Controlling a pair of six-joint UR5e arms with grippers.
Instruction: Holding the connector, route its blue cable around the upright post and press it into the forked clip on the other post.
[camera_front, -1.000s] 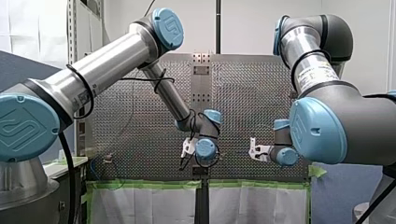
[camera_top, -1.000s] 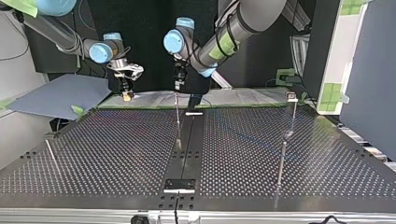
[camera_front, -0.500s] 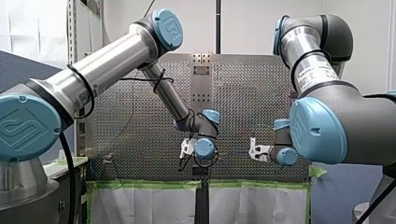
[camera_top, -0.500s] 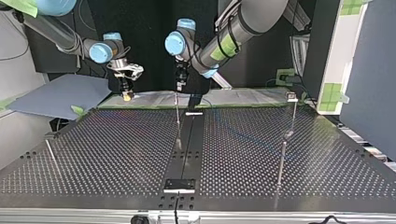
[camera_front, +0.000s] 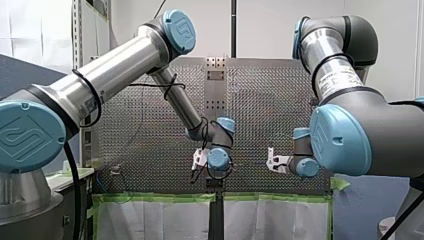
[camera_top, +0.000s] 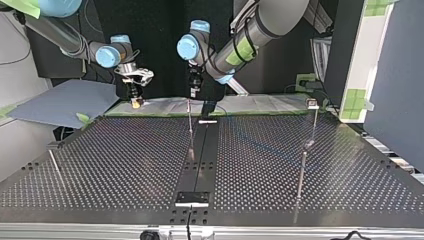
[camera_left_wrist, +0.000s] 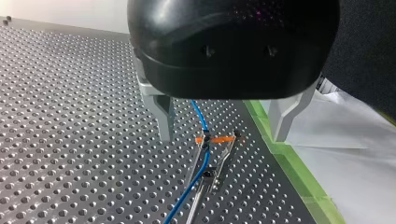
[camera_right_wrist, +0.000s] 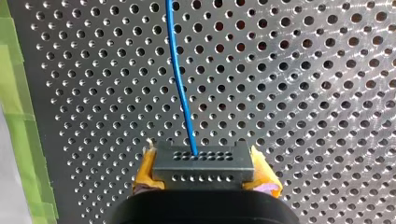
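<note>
Risk 1: the cable (camera_right_wrist: 180, 79) crosses the clip (camera_left_wrist: 227, 154) at its orange band (camera_left_wrist: 219, 139), close to 1 side of the fork. I cannot tell whether it is seated, so I judge that a press from above could shove it outside the fork instead of in. Risk 2: my left gripper (camera_left_wrist: 223, 135) hangs over the clip with its 2 fingers spread wide and empty, 1 on each side. A skewed descent could strike the clip and knock it aside. Risk 3: if my right arm draws the line too tight, the cable may lift out of the fork or twist the connector (camera_right_wrist: 203, 163) in its pads. My right gripper (camera_right_wrist: 204, 175) is clenched on the connector between yellow pads, low over the table (camera_right_wrist: 303, 93) near the green tape (camera_right_wrist: 14, 116). The cable leaves the connector's face straight ahead. Pose, front view: my left arm stretches from the view's left to the table's middle, forearm sloping down, wrist bent so the gripper points at the table. My right arm is tucked close, elbow high, wrist near the table's near edge.
</note>
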